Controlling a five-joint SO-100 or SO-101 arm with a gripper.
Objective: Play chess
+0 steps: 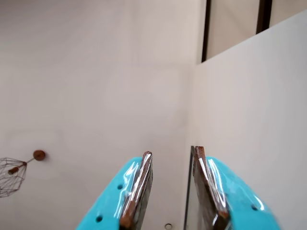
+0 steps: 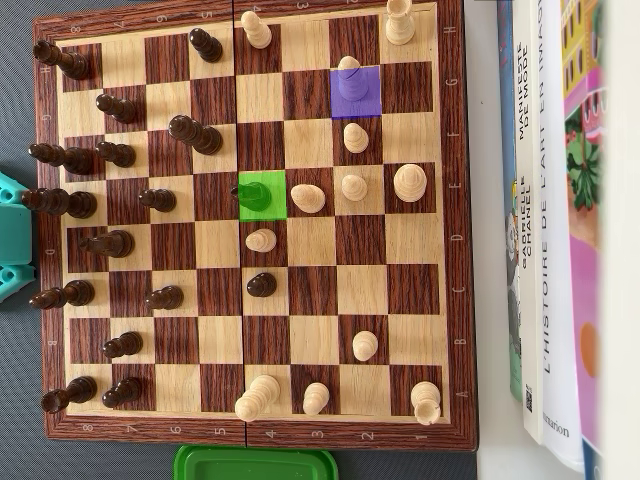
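Observation:
In the overhead view a wooden chessboard (image 2: 450, 250) carries dark pieces mostly on its left half and light pieces on its right half. One square is tinted green (image 2: 272, 207) with a piece (image 2: 252, 193) on it. Another square is tinted purple (image 2: 365, 100), also with a piece (image 2: 349, 75) on it. A teal part of the arm (image 2: 10, 235) shows at the board's left edge. In the wrist view my gripper (image 1: 173, 151) points up at a pale wall and ceiling, away from the board. Its teal fingers with brown pads (image 1: 140, 184) stand apart, and nothing is between them.
Books (image 2: 555, 220) lie along the board's right side. A green plastic container (image 2: 255, 463) sits below the board's lower edge. In the wrist view a wire-cage lamp (image 1: 10, 175) hangs at the left and a white partition (image 1: 249, 110) stands at the right.

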